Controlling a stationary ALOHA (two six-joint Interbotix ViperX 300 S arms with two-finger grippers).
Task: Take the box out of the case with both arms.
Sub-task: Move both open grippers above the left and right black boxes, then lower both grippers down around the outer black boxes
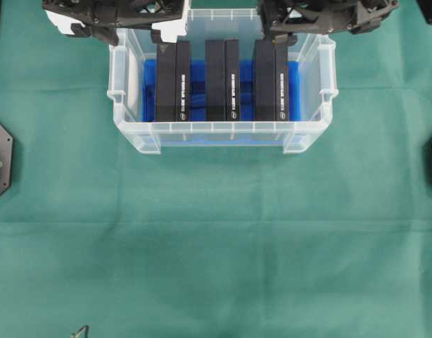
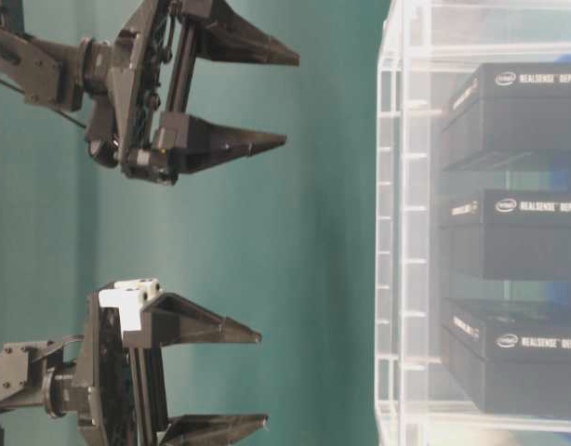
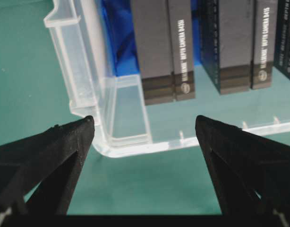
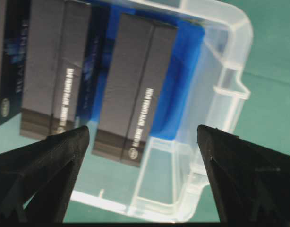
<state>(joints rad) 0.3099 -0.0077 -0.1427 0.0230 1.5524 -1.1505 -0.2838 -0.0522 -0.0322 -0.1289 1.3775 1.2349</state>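
At the upper left of the overhead view, the left gripper (image 1: 162, 36) hangs over the far rim of the case (image 1: 131, 134), fingers wide apart and holding nothing. The case sits on the green table (image 1: 216, 239) with three dark boxes standing in it, leftmost box (image 1: 173, 81) nearest. At upper right, the right gripper (image 1: 281, 35) mirrors it, fingers equally spread, likely ready to descend together.

Clear colourless case (image 1: 221, 134), blue sheet (image 1: 150, 90) lining bottom. Three black boxes (image 1: 222, 79) with white lettering, grey-brown bands at ends. Green cloth over desk (image 1: 216, 239). Black lattice left pincer (image 2: 258, 381) with white part; right pincer (image 2: 290, 98) all black.
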